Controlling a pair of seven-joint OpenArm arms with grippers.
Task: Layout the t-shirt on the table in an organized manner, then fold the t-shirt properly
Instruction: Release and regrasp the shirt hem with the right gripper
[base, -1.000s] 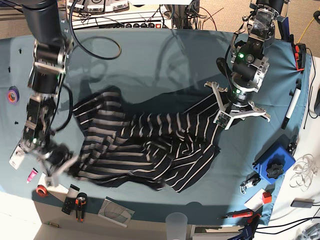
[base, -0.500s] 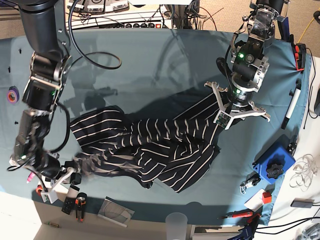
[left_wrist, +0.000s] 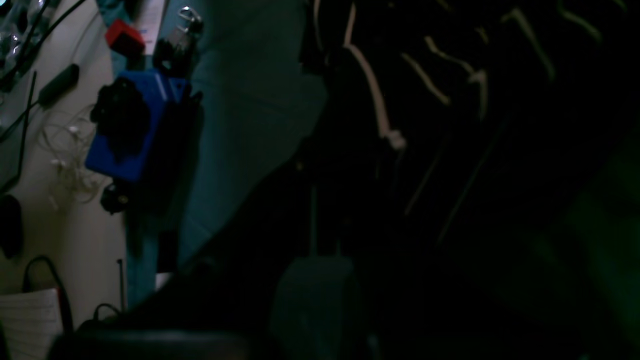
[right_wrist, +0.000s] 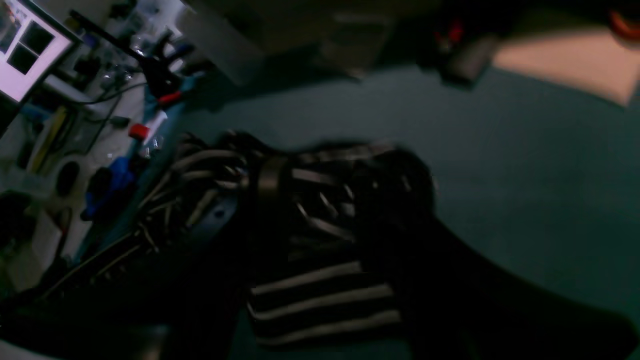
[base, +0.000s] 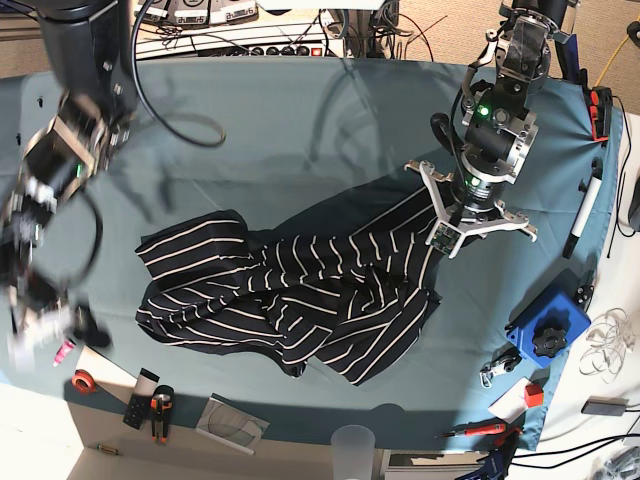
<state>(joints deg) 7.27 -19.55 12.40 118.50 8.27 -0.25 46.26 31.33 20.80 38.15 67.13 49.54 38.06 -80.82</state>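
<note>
In the left wrist view I see mostly darkness: the t-shirt (left_wrist: 450, 100) fills the upper right, a few pale stripes showing on black cloth. The teal worktop (left_wrist: 250, 100) runs down the middle, and at its edge sits a blue block (left_wrist: 132, 130) with a black knob on top, a small red block (left_wrist: 122, 37) above it. The left hand itself is lost in shadow here; I take it as closed.

In the right wrist view the picture is blurred. The t-shirt (right_wrist: 310, 240) lies bunched on the worktop (right_wrist: 525, 165), striped folds in the centre and lower middle. I cannot make out the right hand's fingers in this view.

In the base view the t-shirt (base: 290, 300) lies crumpled in the middle of the worktop (base: 300, 130), spread from a striped sleeve at the picture's left to a corner lifted toward the picture's right. The left hand (base: 447, 243) is at that raised corner, pinched closed on the t-shirt's edge, with the cloth drawn up toward it. The right hand (base: 30, 335) is a smear of motion at the picture's left edge, apart from the t-shirt and holding nothing; whether its jaws stand apart I cannot tell. A clear cup (base: 353, 445) stands at the near edge, and orange-handled pliers (base: 160, 410) lie on the teal worktop.
</note>
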